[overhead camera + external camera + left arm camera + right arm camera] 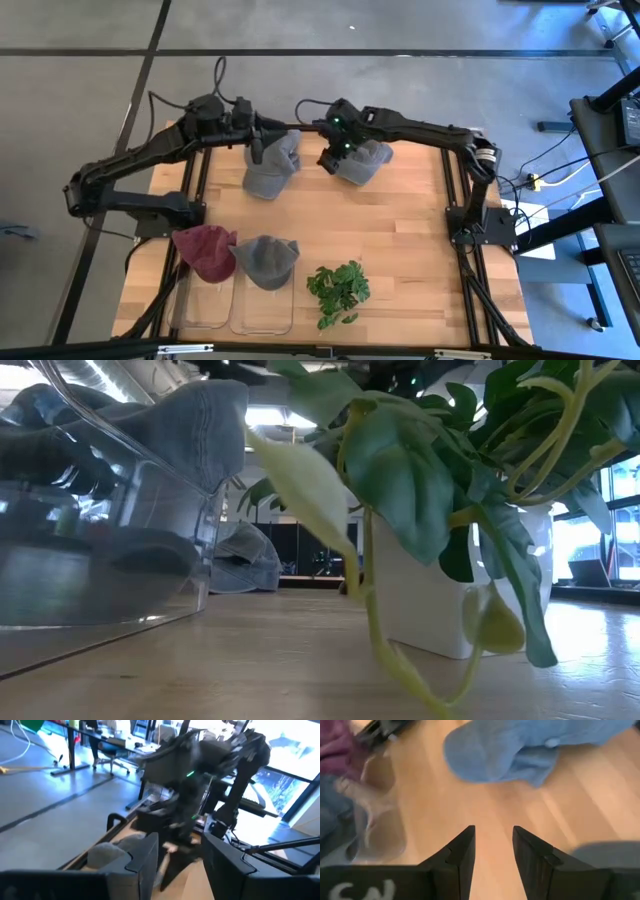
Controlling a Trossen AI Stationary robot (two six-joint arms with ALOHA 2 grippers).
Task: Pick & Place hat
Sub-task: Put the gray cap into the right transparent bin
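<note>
1. High view shows both arms reaching over the far edge of the table (400, 230). You have the left gripper (257, 148) above the upper end of a grey hat (270, 165) in the upper centre of the frame. The right gripper (333, 155) hangs at the left edge of a second grey hat (362, 160) just right of it.

2. Gripper state: both wrist views show each pair of fingers standing partly apart with nothing between them. The left fingers (145, 857) frame the other arm and a pale hat; the right fingers (462, 852) frame bare wood, with a bluish-grey hat (520, 747) beyond them. Neither gripper holds a hat.

3. Step in hand, as I judge it: the approach before the pick. No hat on the far side is lifted or gripped yet.

4. Next move: you need to lower a gripper onto a fold or brim of its hat, close on the fabric, lift clear, then carry it towards the lower left of the frame. Soft cloth may slip or drag; take a firm bite.

5. Containers: two clear trays sit at the lower left. The left tray (200, 310) has a maroon hat (205, 250) over its upper end; the right tray (262, 315) has a grey hat (265, 260) likewise. Whether either lies fully inside, I cannot tell.

6. A leafy plant (338, 290) stands beside the trays.
</note>
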